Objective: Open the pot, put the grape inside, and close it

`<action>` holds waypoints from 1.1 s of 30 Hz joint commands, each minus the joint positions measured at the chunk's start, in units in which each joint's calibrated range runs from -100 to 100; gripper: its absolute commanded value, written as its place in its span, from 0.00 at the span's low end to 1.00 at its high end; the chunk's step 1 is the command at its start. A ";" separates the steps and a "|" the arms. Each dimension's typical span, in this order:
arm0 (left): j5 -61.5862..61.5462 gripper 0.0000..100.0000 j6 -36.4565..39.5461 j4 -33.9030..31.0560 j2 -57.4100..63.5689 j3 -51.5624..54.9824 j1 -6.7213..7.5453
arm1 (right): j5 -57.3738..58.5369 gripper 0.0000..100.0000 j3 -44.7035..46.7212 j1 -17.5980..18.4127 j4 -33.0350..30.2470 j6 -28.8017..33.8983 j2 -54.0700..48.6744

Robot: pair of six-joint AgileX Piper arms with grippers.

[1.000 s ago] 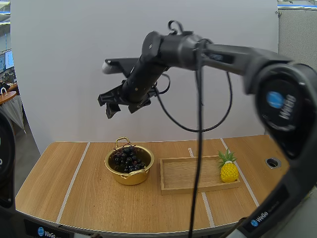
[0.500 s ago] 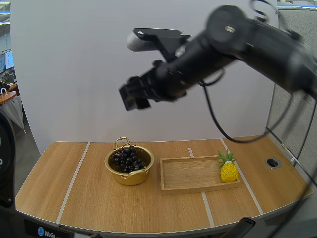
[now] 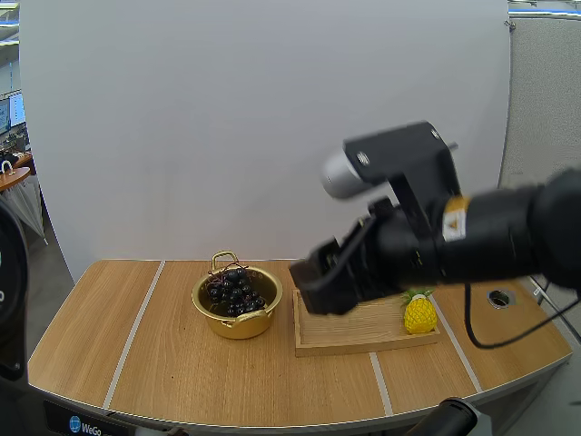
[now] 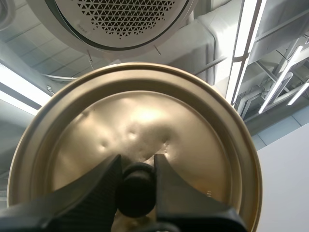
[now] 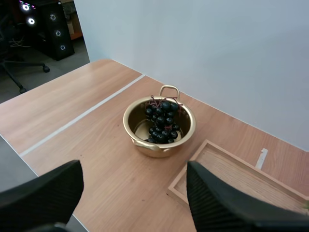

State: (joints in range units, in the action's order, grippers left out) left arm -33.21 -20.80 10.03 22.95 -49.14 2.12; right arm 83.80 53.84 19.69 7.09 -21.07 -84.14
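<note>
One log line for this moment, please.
grapes in pot, pot uncovered | left gripper shut on lid, by its knob | right gripper open, empty, above table | remaining: lid onto pot

This looks like a robotics lab set in an open office hall. A wooden counter (image 3: 163, 363) marked with pale tape lines stands before a white screen (image 3: 227, 118). Beyond the counter's left end are a computer tower (image 5: 54, 34) with lit fans, an office chair (image 5: 14, 48) and desks with monitors (image 3: 9, 113). Overhead are a ceiling vent (image 4: 120, 19), bare ducts (image 4: 217, 29) and strip lights (image 4: 244, 53).
</note>
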 commanded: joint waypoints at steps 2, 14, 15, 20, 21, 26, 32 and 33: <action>1.49 0.00 0.38 -0.07 -0.05 -0.28 -0.07 | -0.60 1.00 3.09 0.01 -1.42 1.35 -3.67; 1.49 0.00 0.38 -0.07 -0.05 -0.28 -0.07 | -0.31 0.48 7.88 0.01 -3.34 3.00 -4.44; 1.49 0.00 0.38 -0.07 -0.05 -0.28 -0.07 | -0.31 0.19 7.88 0.01 -3.34 3.00 -4.44; 1.49 0.00 0.38 -0.07 -0.05 -0.28 -0.07 | -0.47 0.00 7.88 0.01 -2.33 3.19 -4.44; 1.49 0.00 0.38 -0.07 -0.05 -0.28 -0.07 | -0.47 0.00 7.88 0.01 -2.33 3.19 -4.44; 1.49 0.00 0.38 -0.07 -0.05 -0.28 -0.07 | -0.62 0.00 7.88 0.01 -2.33 3.19 -4.44; 1.49 0.00 0.38 -0.07 -0.05 -0.28 -0.07 | -0.62 0.00 7.88 0.01 -2.43 3.19 -4.44; 1.49 0.00 0.38 -0.07 -0.05 -0.28 -0.07 | -0.62 0.00 7.88 0.01 -2.43 3.19 -4.44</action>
State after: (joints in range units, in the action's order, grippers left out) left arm -33.21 -20.80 10.03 22.95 -49.14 2.12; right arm 83.80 61.64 19.69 4.67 -18.06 -88.14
